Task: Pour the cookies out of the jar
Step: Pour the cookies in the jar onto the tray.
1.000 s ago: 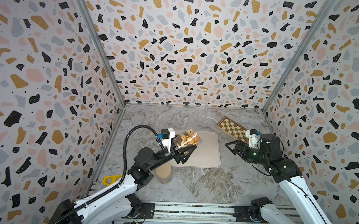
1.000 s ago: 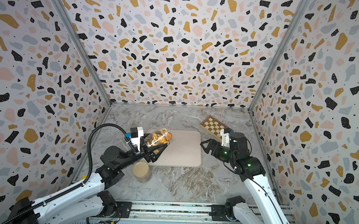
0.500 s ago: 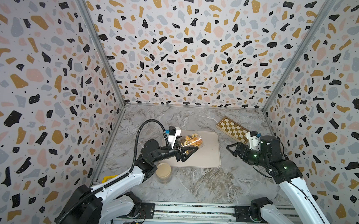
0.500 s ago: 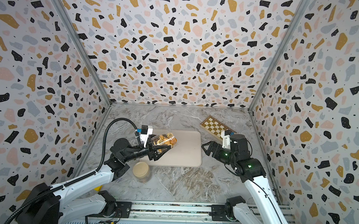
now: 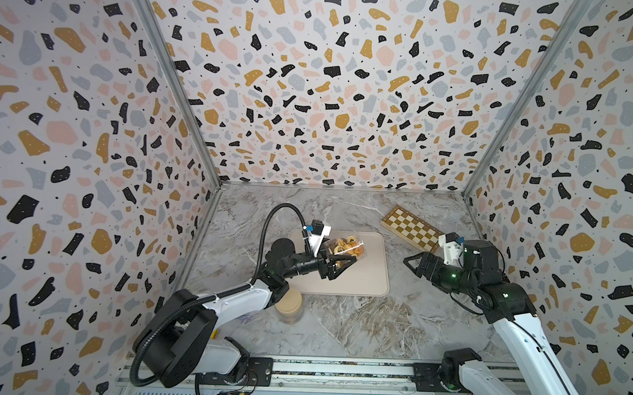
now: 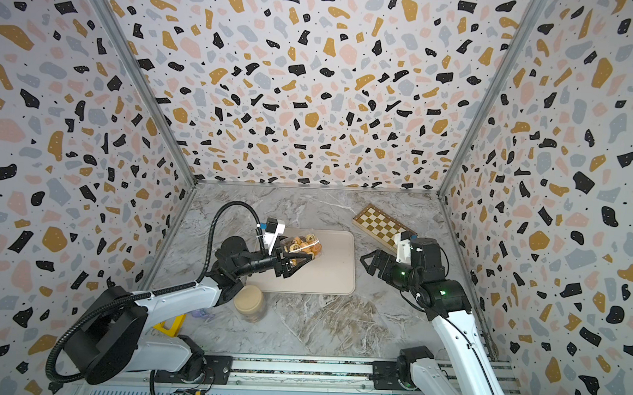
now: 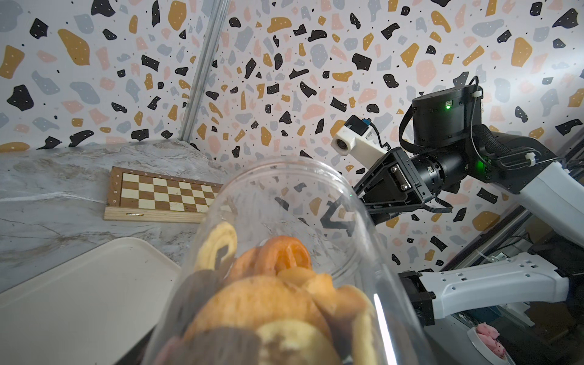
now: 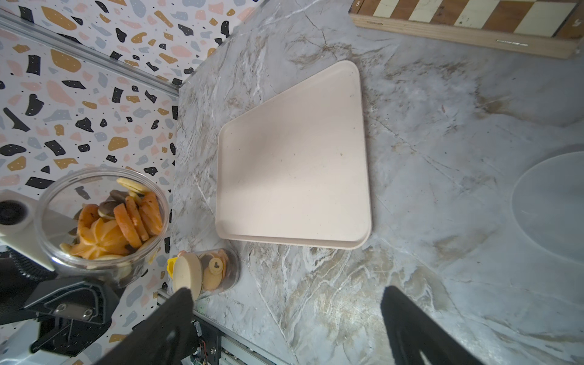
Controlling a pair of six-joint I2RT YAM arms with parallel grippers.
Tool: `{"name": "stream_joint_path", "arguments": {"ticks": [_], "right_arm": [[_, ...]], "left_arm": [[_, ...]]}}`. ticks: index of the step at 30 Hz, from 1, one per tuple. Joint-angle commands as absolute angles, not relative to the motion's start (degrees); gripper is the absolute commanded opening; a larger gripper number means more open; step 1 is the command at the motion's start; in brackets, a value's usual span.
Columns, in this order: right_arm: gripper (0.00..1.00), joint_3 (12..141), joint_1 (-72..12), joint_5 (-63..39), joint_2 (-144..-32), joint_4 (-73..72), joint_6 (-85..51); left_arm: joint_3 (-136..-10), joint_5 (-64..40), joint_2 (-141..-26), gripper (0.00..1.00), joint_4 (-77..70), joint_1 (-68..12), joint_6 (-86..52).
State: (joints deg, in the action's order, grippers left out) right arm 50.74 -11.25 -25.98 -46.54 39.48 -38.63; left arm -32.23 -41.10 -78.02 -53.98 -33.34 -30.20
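Starting big: looking at the marble table, boxed in by walls at the back and both sides, with a rail along the front. Seeing the left arm reaching further in than a second ago, elbow pushed closer to the tray. Not spotting any real shift on the right arm. Finding plenty of bare tray toward its right and front edges, plus open table in front of it. Noting the chessboard lying at an angle near the back right corner, just behind the right arm's wrist, so getting tight there. Seeing the jar hanging a bit further over the tray now instead of at its left edge, tipped over with the open mouth pointing at the right arm. Watching out for the lidded jar standing just off the tray's front left corner, under the left arm. Seeing the left claw still clamping the jar, jaws closed in on its clear body. Seeing the right claw hanging wide open off the tray's right edge, holding nothing. Finding the cookies all sitting inside the jar, lying along its lower side toward the open mouth.
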Motion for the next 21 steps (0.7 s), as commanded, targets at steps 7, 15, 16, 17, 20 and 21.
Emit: {"name": "stream_joint_path", "arguments": {"ticks": [7, 15, 16, 17, 20, 21], "right_arm": [[0.96, 51.4, -9.9, -27.7, -45.4, 41.0, -36.3], [0.95, 51.0, -9.3, -28.5, -45.1, 41.0, -36.2], [0.95, 50.8, -9.2, -28.5, -45.0, 40.9, -36.2], [0.95, 50.6, -9.2, -28.6, -45.1, 40.8, -36.0], [0.95, 50.0, -8.8, -28.9, -45.1, 40.5, -35.8], [0.95, 49.7, -8.7, -29.0, -45.1, 40.3, -35.8]], "left_arm": [[-35.9, -44.5, -76.9, 0.00, -57.5, -31.6, -27.5], [-36.3, -45.9, -78.2, 0.00, -48.7, -29.5, -21.5], [-36.6, -46.2, -78.9, 0.00, -47.1, -29.4, -20.3], [-36.9, -46.5, -79.5, 0.00, -46.2, -29.4, -19.7], [-37.1, -47.0, -81.6, 0.00, -47.2, -29.5, -19.7], [-37.3, -47.2, -82.4, 0.00, -47.4, -29.4, -19.8]]}}
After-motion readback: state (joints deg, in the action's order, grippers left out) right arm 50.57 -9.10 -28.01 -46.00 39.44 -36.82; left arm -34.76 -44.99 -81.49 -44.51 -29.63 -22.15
